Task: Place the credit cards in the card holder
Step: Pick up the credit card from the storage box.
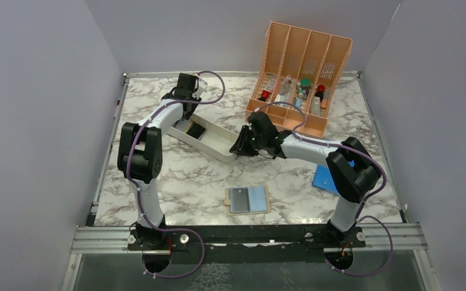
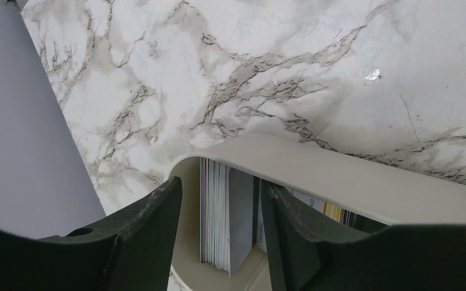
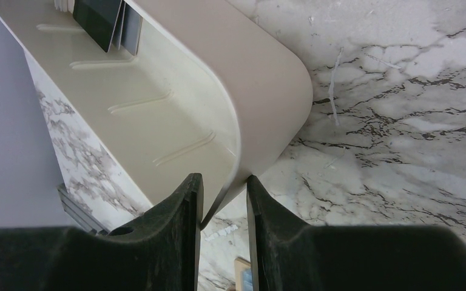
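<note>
We are looking down at a marble table (image 1: 176, 194) boxed in by plain grey walls, with a long white tray (image 1: 218, 140) lying slantwise near its middle.

The cards (image 2: 218, 212) are standing on edge at the tray's far left end: a tight stack showing pale edges, with a grey card on the side facing the rest of the tray. The left gripper (image 2: 219, 183) is hanging over that end with its fingers (image 2: 151, 224) spread, one to each side of the stack. The cards are sitting in the gap between them. A thin space is showing on the stack's pale side, while the other finger is lying just beside the grey card. We cannot tell whether it is touching.

At the tray's opposite, rounded end, the right gripper (image 3: 223, 179) is pinching the rim, its fingers (image 3: 176, 230) pressing one inside the wall and one outside.

The holder (image 1: 248, 199) is lying open, blue-grey side up, well apart from the tray on its near side. A peach organizer (image 1: 300, 66) is standing beyond the tray's right end, and a blue rectangle (image 1: 324, 179) is lying to the tray's near right.
</note>
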`<control>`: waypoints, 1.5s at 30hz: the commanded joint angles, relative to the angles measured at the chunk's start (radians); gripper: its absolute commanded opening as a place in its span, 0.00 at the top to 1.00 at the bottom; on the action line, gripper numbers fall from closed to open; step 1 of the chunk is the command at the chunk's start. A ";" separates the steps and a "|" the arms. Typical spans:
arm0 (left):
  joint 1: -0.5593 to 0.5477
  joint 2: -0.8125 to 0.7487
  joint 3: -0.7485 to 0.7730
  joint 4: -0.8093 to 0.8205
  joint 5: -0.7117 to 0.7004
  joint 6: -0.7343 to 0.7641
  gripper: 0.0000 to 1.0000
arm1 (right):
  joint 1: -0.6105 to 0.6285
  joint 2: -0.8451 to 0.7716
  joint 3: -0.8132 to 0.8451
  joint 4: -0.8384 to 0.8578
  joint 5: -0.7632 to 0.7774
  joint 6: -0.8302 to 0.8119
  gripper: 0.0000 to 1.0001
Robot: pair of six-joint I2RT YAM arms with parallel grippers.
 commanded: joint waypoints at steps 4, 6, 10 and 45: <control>-0.005 -0.024 -0.029 0.037 -0.029 0.008 0.48 | 0.013 0.044 -0.012 -0.046 -0.061 -0.051 0.68; -0.005 -0.017 -0.036 0.041 -0.044 0.011 0.48 | 0.013 0.043 -0.013 -0.045 -0.060 -0.052 0.68; 0.001 -0.007 -0.051 0.056 -0.068 0.018 0.48 | 0.013 0.041 -0.014 -0.046 -0.059 -0.050 0.68; 0.006 0.017 -0.001 0.014 -0.044 0.049 0.83 | 0.013 0.047 -0.018 -0.052 -0.041 -0.045 0.68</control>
